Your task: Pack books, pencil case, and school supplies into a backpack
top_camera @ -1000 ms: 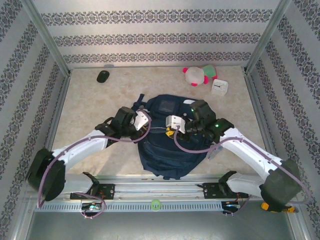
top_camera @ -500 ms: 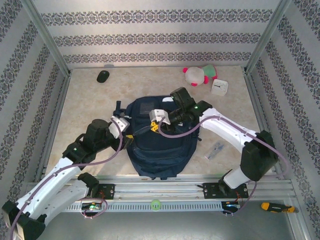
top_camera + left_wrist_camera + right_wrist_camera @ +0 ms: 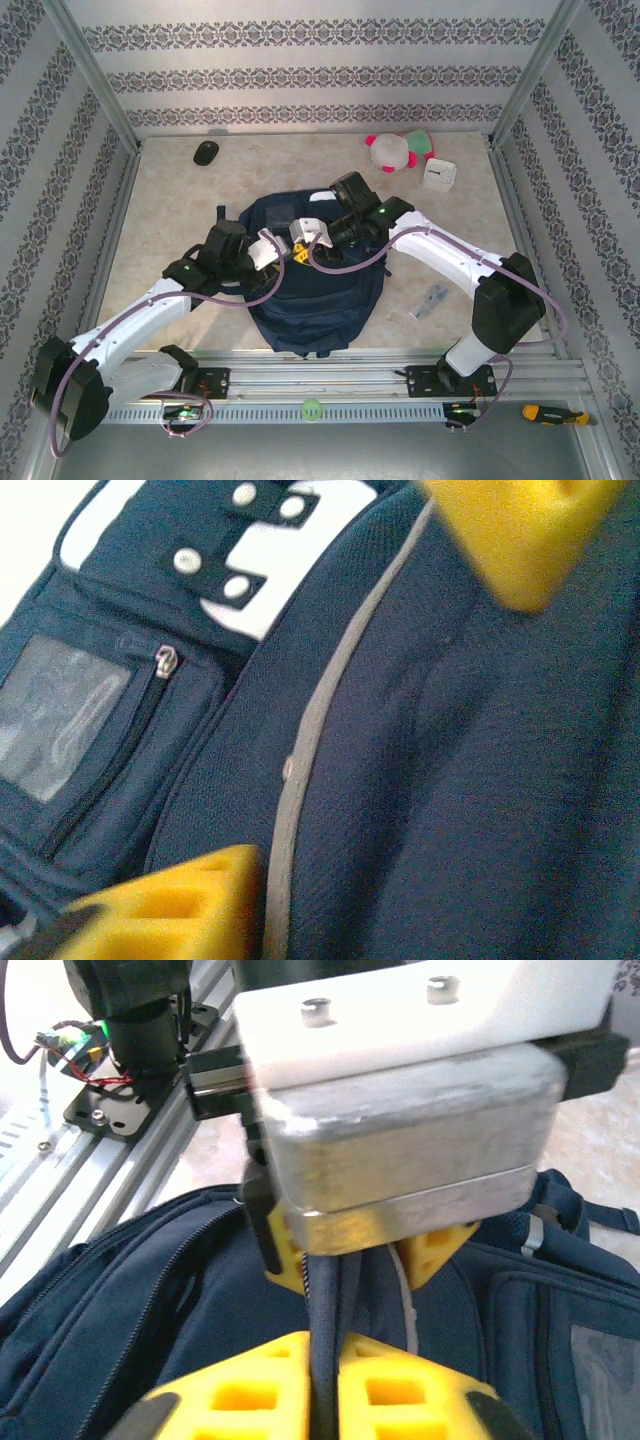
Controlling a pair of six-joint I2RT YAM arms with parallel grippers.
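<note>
While our right tool (image 3: 322,1385) is pinching a ridge of the backpack (image 3: 318,300) lying on the bench (image 3: 170,210) and our left tool (image 3: 345,715) is straddling it, clamped or not we cannot tell, we are risking the fabric slipping from shallow holds.

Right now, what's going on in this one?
Both arms are bent over the navy backpack, which lies flat on the table. The right gripper pinches a dark ridge of the fabric. The left gripper straddles the same ridge with its fingers apart. A slim packet lies loose on the table, just right of the backpack.
</note>
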